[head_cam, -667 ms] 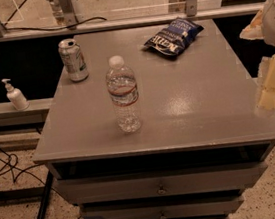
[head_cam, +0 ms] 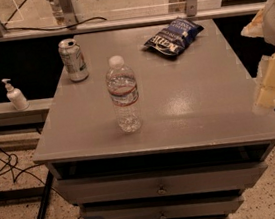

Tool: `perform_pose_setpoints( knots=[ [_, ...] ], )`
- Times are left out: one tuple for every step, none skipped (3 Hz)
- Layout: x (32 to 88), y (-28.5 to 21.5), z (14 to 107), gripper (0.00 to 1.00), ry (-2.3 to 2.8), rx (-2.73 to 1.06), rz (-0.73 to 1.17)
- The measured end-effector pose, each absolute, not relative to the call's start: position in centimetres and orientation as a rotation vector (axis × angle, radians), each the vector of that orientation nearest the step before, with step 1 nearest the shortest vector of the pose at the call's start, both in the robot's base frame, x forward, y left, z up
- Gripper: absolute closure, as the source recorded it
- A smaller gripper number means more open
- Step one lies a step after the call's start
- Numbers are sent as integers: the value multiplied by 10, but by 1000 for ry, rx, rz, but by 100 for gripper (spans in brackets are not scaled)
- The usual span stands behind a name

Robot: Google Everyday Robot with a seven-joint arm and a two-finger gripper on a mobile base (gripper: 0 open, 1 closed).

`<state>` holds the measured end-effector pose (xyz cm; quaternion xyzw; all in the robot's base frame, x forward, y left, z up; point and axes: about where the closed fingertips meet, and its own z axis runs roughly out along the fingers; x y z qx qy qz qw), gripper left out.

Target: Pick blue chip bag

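Hovering off the right edge of the bench (head_cam: 203, 108), the gripper (head_cam: 273, 81) (grip state: cannot tell) should reach toward the far right corner, where the blue chip bag (head_cam: 173, 37) lies flat, and descend from above, avoiding the water bottle (head_cam: 123, 94).

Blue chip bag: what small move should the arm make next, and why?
Probably move the gripper leftward and farther back, toward the blue chip bag. The gripper hangs by the table's right edge, apart from the bag, which lies flat near the far edge, away from the water bottle.
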<state>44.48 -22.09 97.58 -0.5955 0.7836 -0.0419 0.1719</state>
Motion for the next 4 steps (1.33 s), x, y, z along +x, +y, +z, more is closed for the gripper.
perform_pose_setpoints(
  knots=[
    [479, -242, 960, 0, 2223, -1540, -91],
    [544, -269, 940, 0, 2166, -1358, -47],
    [588, -285, 928, 0, 2124, -1251, -13],
    [658, -289, 917, 0, 2073, -1134, 37]
  ],
)
